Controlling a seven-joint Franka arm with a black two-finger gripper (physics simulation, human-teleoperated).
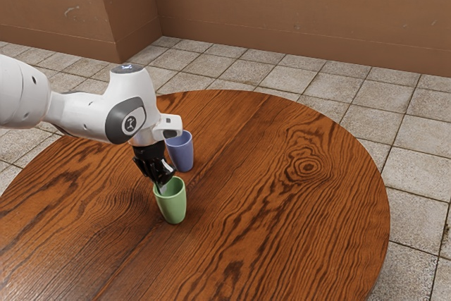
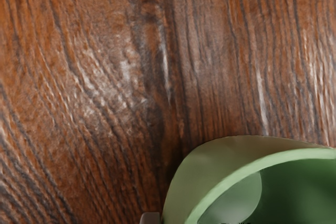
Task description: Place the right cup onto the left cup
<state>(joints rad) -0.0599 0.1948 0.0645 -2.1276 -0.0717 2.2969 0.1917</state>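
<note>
While poised with the black gripper (image 1: pixel 164 180) at the green cup (image 1: pixel 173 207), looks like grasping time!
Right-hand cup by best reading: upright on the table (image 1: pixel 296 216), just left of centre in the exterior view, lower right in the wrist view. Open, or closed on that cup? Cannot tell. Needs a firm, square pinch before lifting; then straight up, above the blue cup (image 1: pixel 181 152) just higher in the exterior view, centred, and gently down without tilting!
</note>
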